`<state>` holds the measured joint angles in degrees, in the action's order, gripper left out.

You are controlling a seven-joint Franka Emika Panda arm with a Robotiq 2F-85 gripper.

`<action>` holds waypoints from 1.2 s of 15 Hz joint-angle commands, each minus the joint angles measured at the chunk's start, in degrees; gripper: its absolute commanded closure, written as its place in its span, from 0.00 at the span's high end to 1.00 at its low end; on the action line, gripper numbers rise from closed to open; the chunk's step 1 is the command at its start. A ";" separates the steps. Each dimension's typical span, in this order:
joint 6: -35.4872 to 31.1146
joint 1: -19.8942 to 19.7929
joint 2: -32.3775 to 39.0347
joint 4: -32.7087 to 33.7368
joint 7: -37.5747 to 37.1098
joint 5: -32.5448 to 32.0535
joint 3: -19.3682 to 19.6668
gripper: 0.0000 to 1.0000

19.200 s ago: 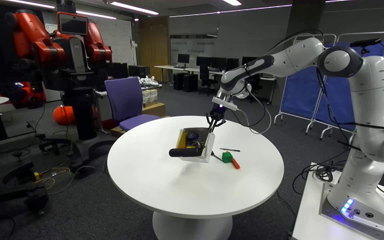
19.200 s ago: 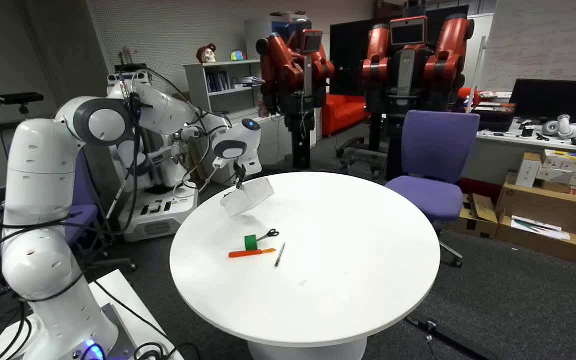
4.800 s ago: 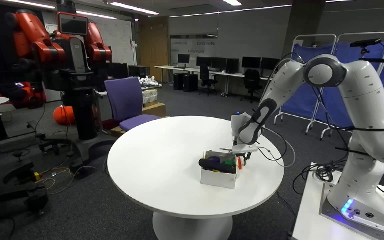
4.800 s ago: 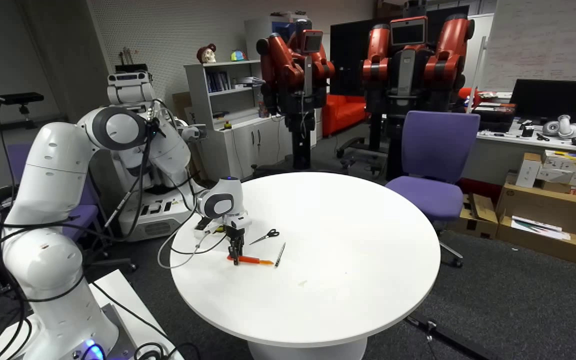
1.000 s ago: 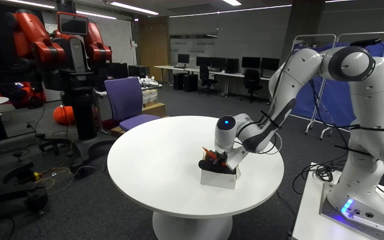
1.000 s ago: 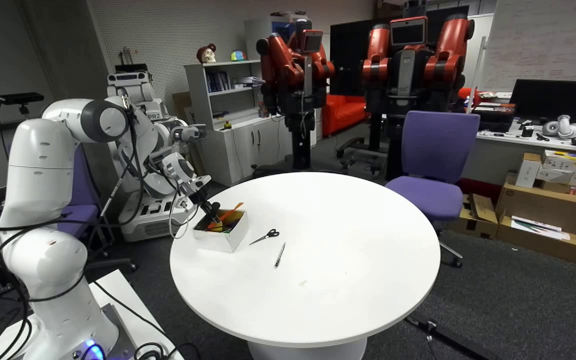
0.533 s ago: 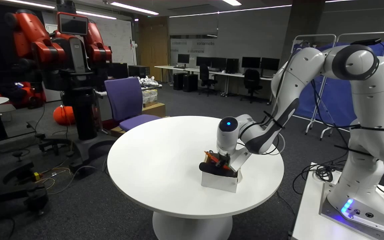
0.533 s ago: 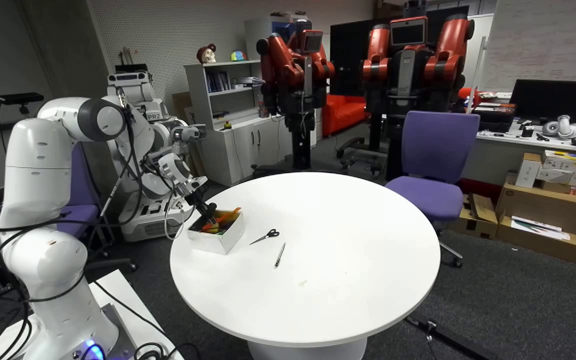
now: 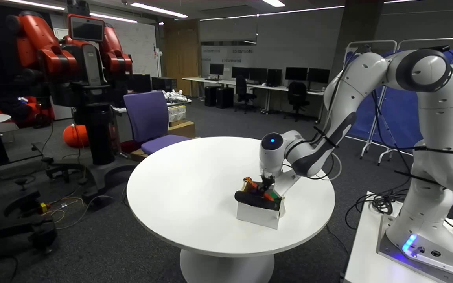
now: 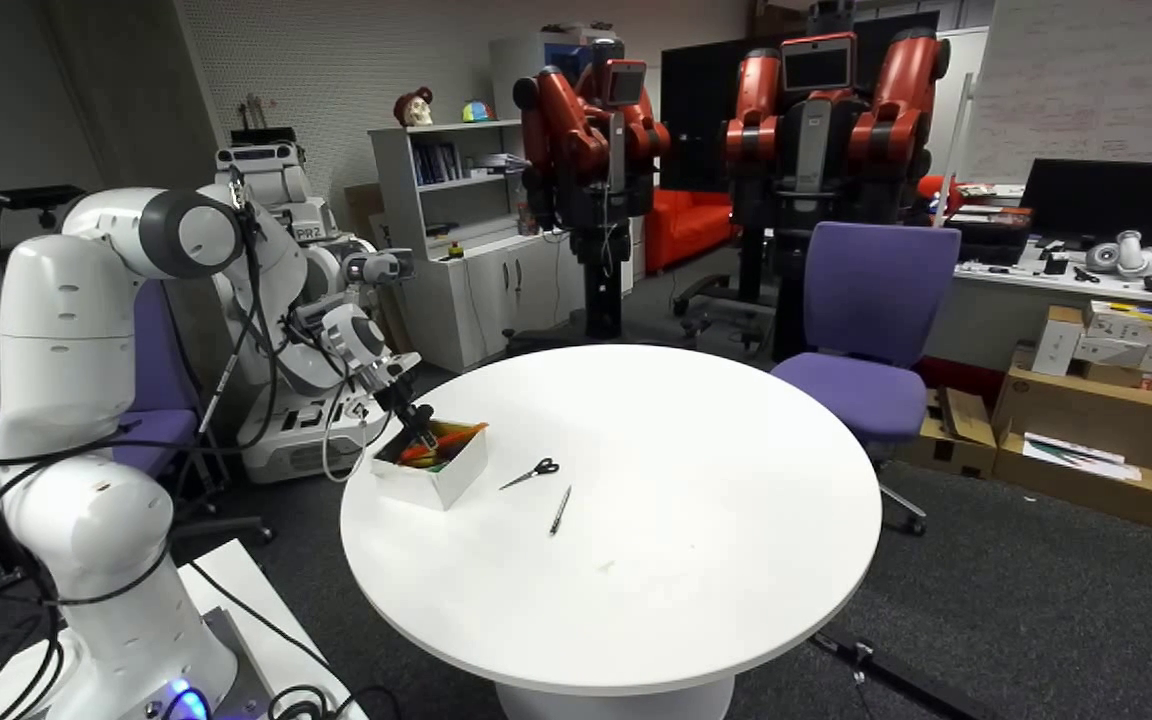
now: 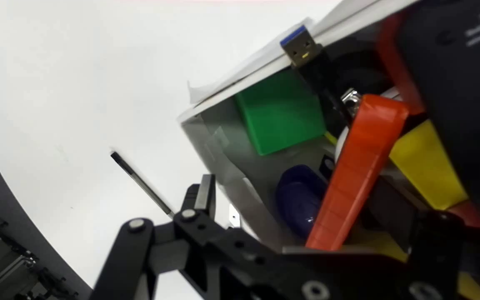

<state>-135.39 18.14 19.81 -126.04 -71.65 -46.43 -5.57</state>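
A white box (image 9: 257, 215) stands on the round table, filled with mixed things. My gripper (image 11: 319, 214) is over it with its jaws wide apart, one finger (image 11: 206, 193) by the box's side wall, the other dark and partly lost in shadow. An orange-red cutter (image 11: 358, 171) lies slanted in the box between the fingers, not gripped; its lower end is hidden behind the gripper. Beside it in the wrist view are a green block (image 11: 283, 112), a dark blue rounded object (image 11: 300, 196) and a yellow piece (image 11: 429, 166).
A USB plug (image 11: 300, 46) pokes over the box rim. A black device (image 11: 465, 83) covers one side of the box. Scissors (image 10: 533, 472) and a pen (image 10: 560, 510) lie on the white table (image 10: 676, 590) near the box. A purple chair (image 10: 871, 300) stands beyond.
My jaws have spread and let go of the cutter, which has dropped lower into the box. The box has been moved and set down elsewhere on the table. Earlier, the green block and cutter lay on the table.
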 commanded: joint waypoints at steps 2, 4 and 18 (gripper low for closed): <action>-5.36 -4.87 -6.97 -5.49 0.70 1.94 1.68 1.00; -10.09 -7.00 -8.25 -6.31 1.28 3.23 2.48 1.00; -27.90 -13.47 -8.39 -8.76 2.52 9.00 7.36 1.00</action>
<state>-158.54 8.31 13.15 -131.96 -71.32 -39.98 0.59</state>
